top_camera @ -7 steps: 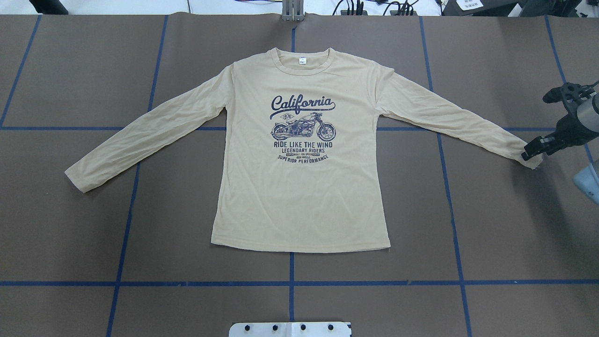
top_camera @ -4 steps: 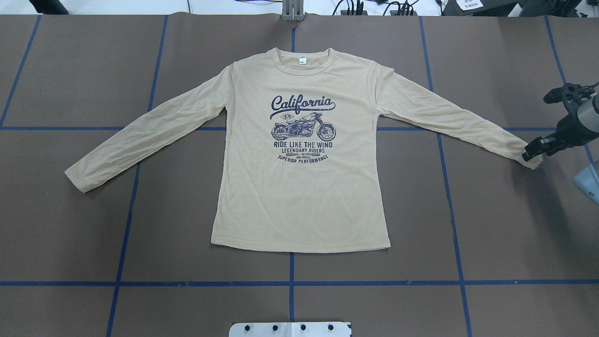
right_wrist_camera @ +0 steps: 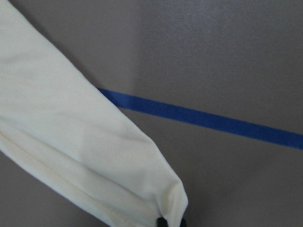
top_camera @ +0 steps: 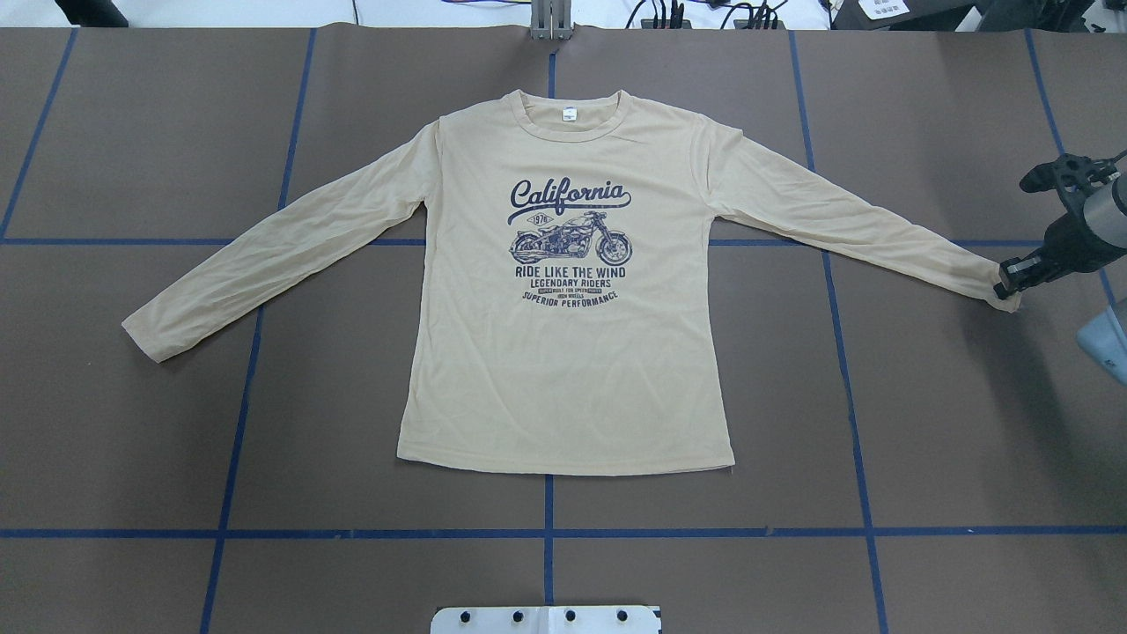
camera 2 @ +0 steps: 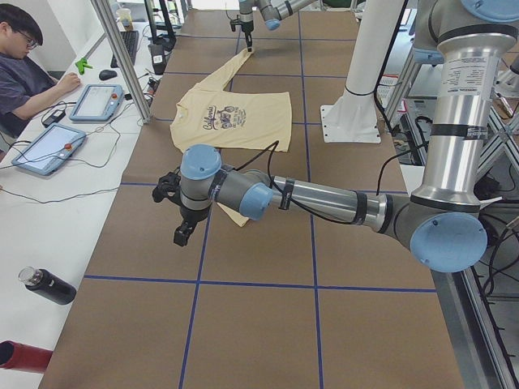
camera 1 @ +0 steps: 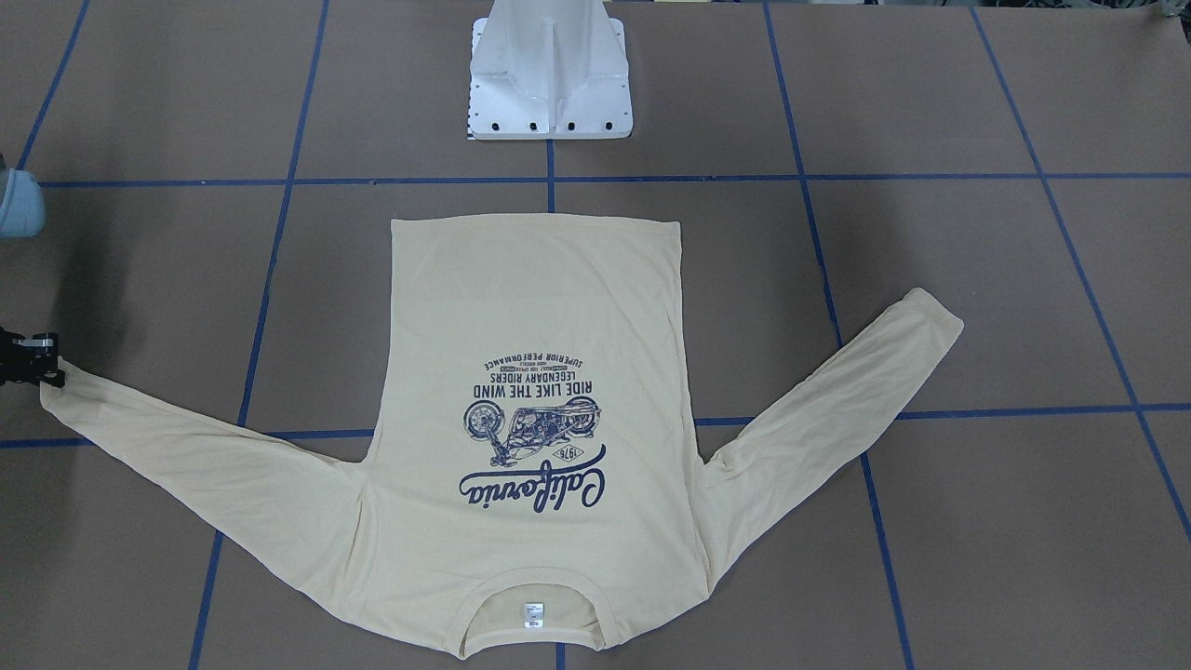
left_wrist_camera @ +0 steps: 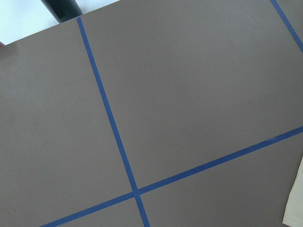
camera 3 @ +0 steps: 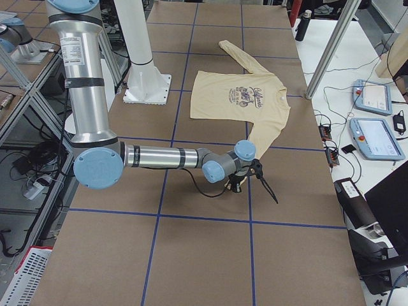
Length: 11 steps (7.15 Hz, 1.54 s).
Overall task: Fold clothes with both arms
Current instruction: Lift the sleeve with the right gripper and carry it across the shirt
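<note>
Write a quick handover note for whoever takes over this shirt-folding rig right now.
Right gripper: still closing on the cuff of the T-shirt's sleeve on the robot's right.
Left gripper: over bare table near the other cuff; open or shut, cannot tell.
T-shirt lies flat, print up, sleeves spread, collar away from the robot.
Done: no fold yet. Left: fold sleeves and body.

Cream-yellow T-shirt [top_camera: 563,379], navy motorcycle print [top_camera: 570,242]; brown table [top_camera: 924,423], blue tape grid lines [top_camera: 704,533].
</note>
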Each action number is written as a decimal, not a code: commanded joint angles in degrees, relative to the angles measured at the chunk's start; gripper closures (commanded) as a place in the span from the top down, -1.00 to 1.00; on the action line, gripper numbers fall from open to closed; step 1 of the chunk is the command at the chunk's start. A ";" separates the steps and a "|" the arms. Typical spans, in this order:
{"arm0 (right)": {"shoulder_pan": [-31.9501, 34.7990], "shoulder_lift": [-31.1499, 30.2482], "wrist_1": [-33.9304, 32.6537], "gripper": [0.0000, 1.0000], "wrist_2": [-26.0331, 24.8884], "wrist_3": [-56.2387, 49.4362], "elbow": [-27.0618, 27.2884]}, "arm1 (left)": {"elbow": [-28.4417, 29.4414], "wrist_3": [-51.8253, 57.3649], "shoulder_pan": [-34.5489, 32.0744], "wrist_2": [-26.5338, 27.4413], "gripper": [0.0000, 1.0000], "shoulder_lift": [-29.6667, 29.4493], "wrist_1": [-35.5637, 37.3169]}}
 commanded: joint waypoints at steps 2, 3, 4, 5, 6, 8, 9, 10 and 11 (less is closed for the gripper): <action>0.17 0.12 0.00 -1.00 0.56 0.00 2.22 | 0.13 -1.83 0.00 -0.09 0.99 -0.09 0.00; 0.96 -0.84 0.70 -1.00 1.69 0.00 5.63 | 0.13 -2.02 0.00 -0.09 0.99 -0.09 0.00; 2.96 -0.50 0.18 -1.00 3.70 0.18 8.71 | 0.22 -2.02 0.00 -0.09 0.99 0.00 0.00; 6.12 1.16 0.26 -1.00 8.25 0.18 9.61 | 0.31 -1.93 0.00 -0.09 0.99 0.00 0.00; 8.85 3.52 0.61 -1.00 11.69 0.53 9.71 | 0.31 -2.02 0.00 -0.09 0.99 0.00 0.00; 11.24 11.50 0.53 -1.00 16.89 4.37 9.62 | 0.48 -1.93 0.00 -0.09 0.99 0.09 -0.09; 11.16 17.20 0.44 -1.00 17.87 10.66 9.54 | 0.83 -1.93 0.00 0.00 0.99 0.09 -0.09; 10.46 23.00 0.26 -1.00 17.88 18.38 9.10 | 0.83 -2.02 0.00 -0.09 0.99 0.09 0.00; 8.72 27.23 0.26 -1.00 17.70 21.42 8.31 | 0.83 -2.02 0.00 0.00 0.99 0.09 0.00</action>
